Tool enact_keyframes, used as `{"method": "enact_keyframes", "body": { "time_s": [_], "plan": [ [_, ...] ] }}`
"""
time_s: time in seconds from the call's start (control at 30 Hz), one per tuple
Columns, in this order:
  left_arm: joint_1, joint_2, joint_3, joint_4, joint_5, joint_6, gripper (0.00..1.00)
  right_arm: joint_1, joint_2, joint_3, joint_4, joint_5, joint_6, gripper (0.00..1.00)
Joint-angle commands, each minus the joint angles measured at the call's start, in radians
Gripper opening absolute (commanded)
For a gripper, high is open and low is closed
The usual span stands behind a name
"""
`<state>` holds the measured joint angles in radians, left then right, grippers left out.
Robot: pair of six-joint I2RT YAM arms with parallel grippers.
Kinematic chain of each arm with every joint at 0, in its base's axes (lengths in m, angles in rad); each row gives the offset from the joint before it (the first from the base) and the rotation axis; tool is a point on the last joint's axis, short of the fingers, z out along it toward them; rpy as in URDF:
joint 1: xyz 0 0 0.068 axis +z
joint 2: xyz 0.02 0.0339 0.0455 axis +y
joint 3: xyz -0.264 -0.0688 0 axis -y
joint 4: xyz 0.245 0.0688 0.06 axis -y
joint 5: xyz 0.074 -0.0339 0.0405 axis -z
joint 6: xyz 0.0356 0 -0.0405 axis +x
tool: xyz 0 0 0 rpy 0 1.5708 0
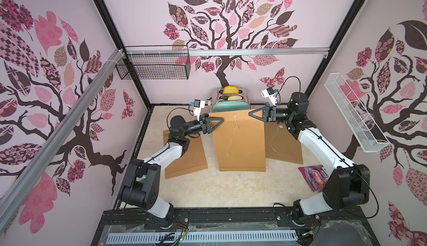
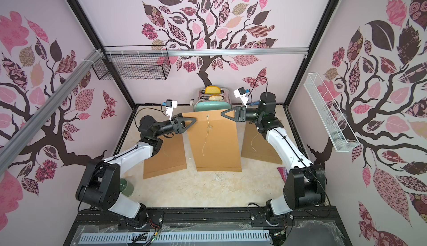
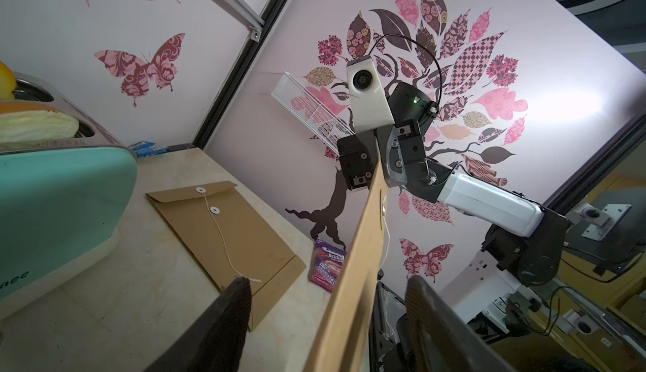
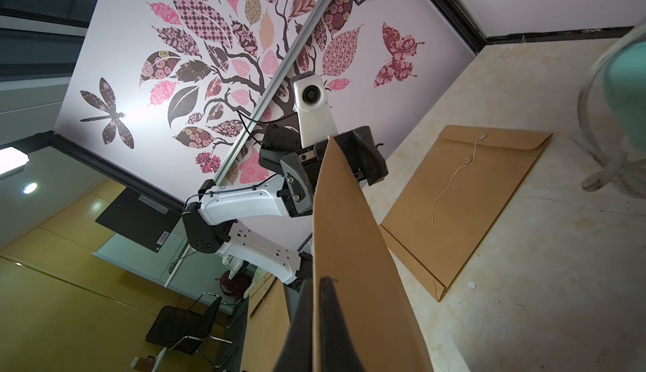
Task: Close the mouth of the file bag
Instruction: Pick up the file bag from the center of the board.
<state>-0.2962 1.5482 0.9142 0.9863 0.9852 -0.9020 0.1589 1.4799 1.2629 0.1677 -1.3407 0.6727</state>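
A pale stone tabletop point(image 1: 231, 187) lies below both my pincers. Between them the brown file bag point(image 1: 240, 145) is held up by its top edge, facing the camera. Two spare file bags point(image 1: 191, 157) lie flat, one beneath each arm. A mint toaster point(image 1: 231, 107) stands just behind. My right pincer point(image 1: 250, 114) is clamped on one top corner; my left pincer point(image 1: 221, 119) stands apart, straddling the other. The bag's string point(image 1: 232, 138) dangles loose.

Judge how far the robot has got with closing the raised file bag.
Done: the middle file bag is raised at its top end, the right hand shut on one corner. In hand: the left hand stands open astride the opposite corner, not gripping. Left: the string hangs loose, unwound, so the mouth is not fastened.
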Motion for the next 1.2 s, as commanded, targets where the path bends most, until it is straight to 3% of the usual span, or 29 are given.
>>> {"method": "enact_keyframes", "body": {
  "time_s": [0.0,0.13,0.47,0.6,0.7,0.73,0.8,0.83,1.07,1.1,1.17],
  "plan": [
    [-0.013,0.008,-0.007,0.101,0.008,-0.054,0.72,0.001,-0.019,0.033,0.006,-0.017,-0.001,0.00],
    [-0.022,0.043,-0.001,0.194,0.025,-0.131,0.70,0.001,-0.020,0.028,-0.001,-0.018,-0.009,0.00],
    [-0.029,0.051,-0.022,0.193,0.023,-0.153,0.61,0.000,-0.014,0.035,-0.014,0.000,-0.026,0.00],
    [-0.029,0.050,-0.030,0.207,0.018,-0.162,0.50,-0.001,-0.006,0.038,-0.017,-0.006,-0.024,0.00],
    [-0.027,0.042,-0.033,0.206,0.010,-0.161,0.50,-0.001,-0.004,0.033,-0.025,-0.005,-0.033,0.00],
    [-0.027,0.040,-0.031,0.207,0.011,-0.162,0.43,-0.001,-0.004,0.033,-0.029,-0.004,-0.035,0.00],
    [-0.027,0.038,-0.033,0.206,0.003,-0.167,0.41,-0.001,-0.004,0.029,-0.035,-0.002,-0.043,0.00],
    [-0.027,0.037,-0.035,0.207,-0.001,-0.170,0.29,-0.001,-0.004,0.028,-0.041,0.001,-0.049,0.00],
    [-0.025,0.029,-0.043,0.209,-0.009,-0.181,0.27,-0.001,0.002,0.029,-0.055,0.004,-0.059,0.00],
    [-0.024,0.028,-0.043,0.209,-0.007,-0.181,0.20,-0.001,0.003,0.030,-0.061,0.006,-0.063,0.00],
    [-0.025,0.029,-0.043,0.209,-0.008,-0.184,0.19,-0.001,0.002,0.032,-0.070,0.015,-0.071,0.00]
  ]
}}
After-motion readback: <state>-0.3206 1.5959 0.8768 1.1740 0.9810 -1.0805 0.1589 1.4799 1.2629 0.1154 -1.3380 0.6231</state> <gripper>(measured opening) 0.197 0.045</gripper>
